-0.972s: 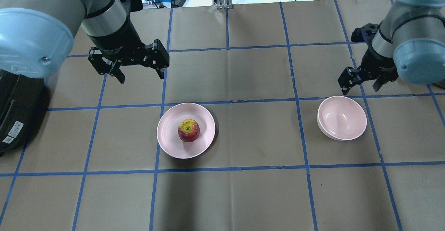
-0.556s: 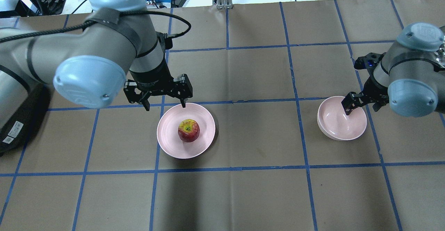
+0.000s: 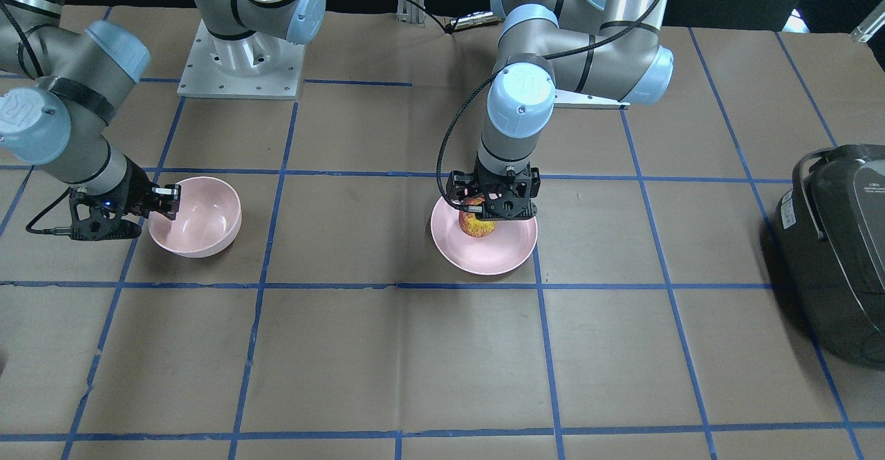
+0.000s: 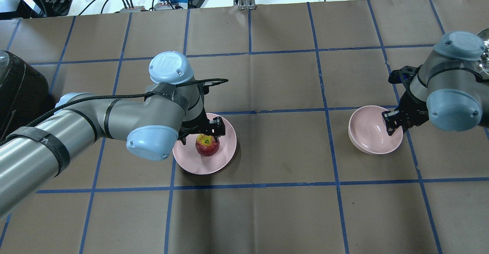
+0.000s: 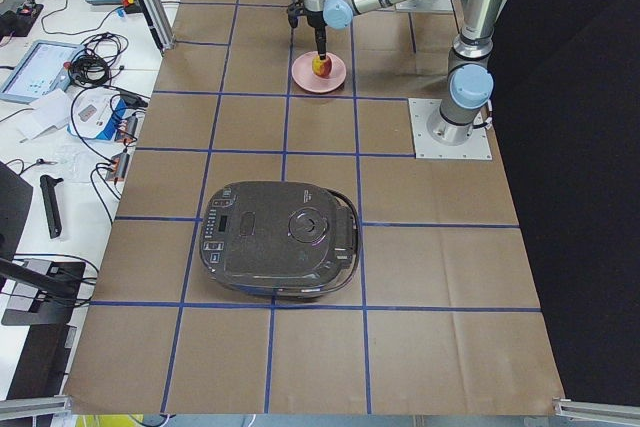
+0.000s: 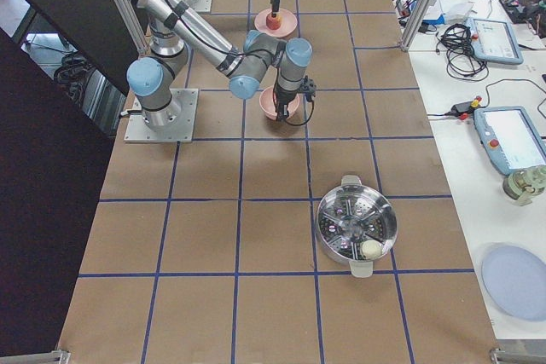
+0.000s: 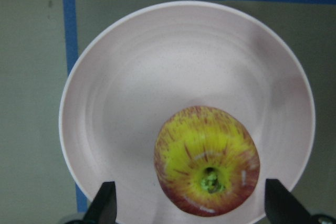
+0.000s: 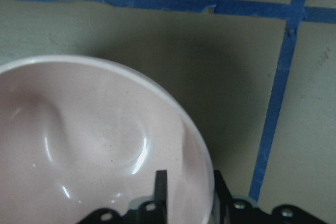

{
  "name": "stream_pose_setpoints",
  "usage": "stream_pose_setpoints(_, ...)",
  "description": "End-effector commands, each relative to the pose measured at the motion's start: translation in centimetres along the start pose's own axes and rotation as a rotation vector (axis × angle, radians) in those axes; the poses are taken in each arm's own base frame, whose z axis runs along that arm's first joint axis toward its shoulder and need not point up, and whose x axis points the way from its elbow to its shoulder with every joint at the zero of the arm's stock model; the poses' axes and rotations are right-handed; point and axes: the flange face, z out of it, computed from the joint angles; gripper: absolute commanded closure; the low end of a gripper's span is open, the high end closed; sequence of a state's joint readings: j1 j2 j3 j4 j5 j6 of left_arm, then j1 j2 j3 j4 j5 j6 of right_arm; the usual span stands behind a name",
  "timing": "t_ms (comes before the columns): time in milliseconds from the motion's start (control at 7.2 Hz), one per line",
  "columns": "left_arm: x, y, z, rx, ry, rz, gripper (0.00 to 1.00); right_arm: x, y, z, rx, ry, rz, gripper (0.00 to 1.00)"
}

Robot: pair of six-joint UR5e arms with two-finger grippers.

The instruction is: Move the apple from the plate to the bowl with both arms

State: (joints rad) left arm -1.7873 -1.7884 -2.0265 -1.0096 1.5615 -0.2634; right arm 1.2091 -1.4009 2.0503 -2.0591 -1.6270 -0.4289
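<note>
The apple [image 7: 207,161] sits stem-up on the plate [image 7: 131,77], below the nearer left gripper [image 7: 189,205], fingers spread either side; the right gripper [image 8: 189,187] straddles the bowl [image 8: 79,129] rim, pinch unclear.

Both end effectors moved in.
Your left end effector [image 7: 190,203] left the plate's [image 4: 191,165] 11 o'clock edge and now straddles the apple [image 4: 207,146], fingers spread; your right end effector [image 8: 190,180] sank to the bowl's [image 4: 367,132] 3 o'clock rim and is closing on it.
</note>
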Motion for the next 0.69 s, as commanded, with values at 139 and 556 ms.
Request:
stream_pose_setpoints(139,1.3,-0.2,3.0,0.013,-0.001,0.022,0.00,-2.3,0.3,-6.2,0.006,-0.069,0.097,1.00)
stream_pose_setpoints(556,1.3,0.0,3.2,0.010,0.000,0.021,0.00,-15.6,0.0,-7.6,0.034,-0.160,0.121,1.00)
